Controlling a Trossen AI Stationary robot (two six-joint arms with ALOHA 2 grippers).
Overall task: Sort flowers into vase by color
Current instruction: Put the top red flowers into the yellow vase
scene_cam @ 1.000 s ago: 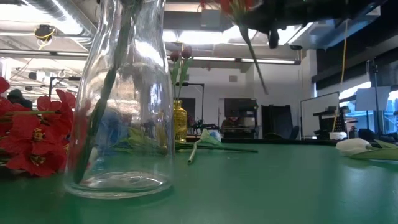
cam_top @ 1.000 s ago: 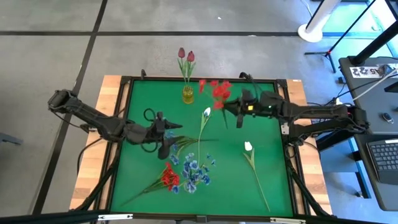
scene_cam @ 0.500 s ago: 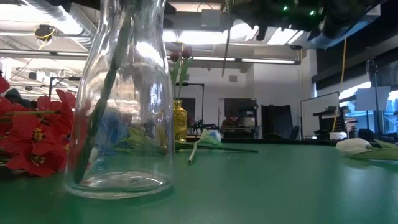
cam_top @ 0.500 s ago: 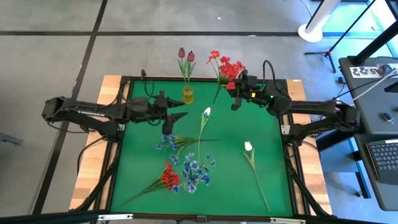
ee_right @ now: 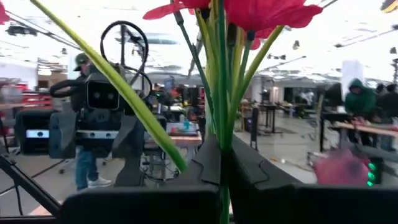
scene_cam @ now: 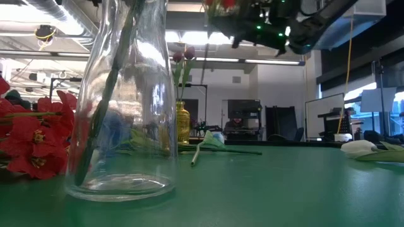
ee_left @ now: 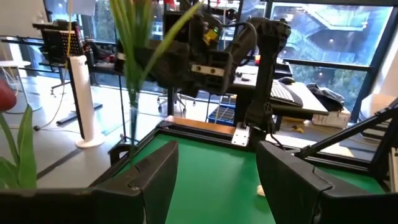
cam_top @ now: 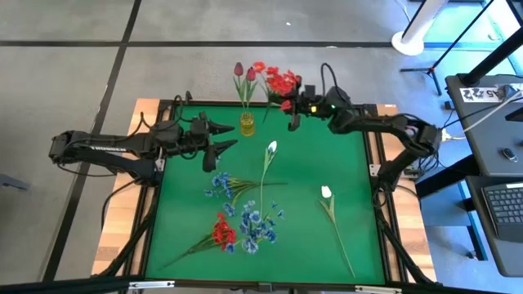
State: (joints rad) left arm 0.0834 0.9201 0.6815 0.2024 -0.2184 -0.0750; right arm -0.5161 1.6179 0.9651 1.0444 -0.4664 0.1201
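Observation:
My right gripper (cam_top: 294,109) is shut on a red flower cluster (cam_top: 276,81), high over the table's far edge, just right of the yellow vase (cam_top: 247,124). That vase holds two dark pink tulips (cam_top: 243,72). My left gripper (cam_top: 224,135) hovers open to the left of the yellow vase, touching nothing. On the green mat lie two white tulips (cam_top: 271,149) (cam_top: 326,193), blue sprays (cam_top: 219,184) (cam_top: 255,225) and another red cluster (cam_top: 223,233). A clear glass vase (scene_cam: 126,101) stands close in the low view, with a green stem inside. My right gripper pinches the red cluster's bundled green stems (ee_right: 221,134) between its two fingers, a little below the blossoms. The flower is lifted clear of the table. Its red blossoms (ee_right: 249,11) stand beyond the fingers, and a long green leaf (ee_right: 124,93) sticks out sideways.
The mat's black frame (cam_top: 270,104) runs along the far edge under the right gripper. Bare mat lies between the yellow vase and the white tulips. In the left wrist view the right arm (ee_left: 261,68) shows beyond the open fingers (ee_left: 149,174). People stand in the room behind.
My right gripper has carried the red cluster from over the mat's far right part up and toward the far edge, then left toward the yellow vase. My left gripper has moved from the mat's middle toward the far edge, ending beside the yellow vase, still open.

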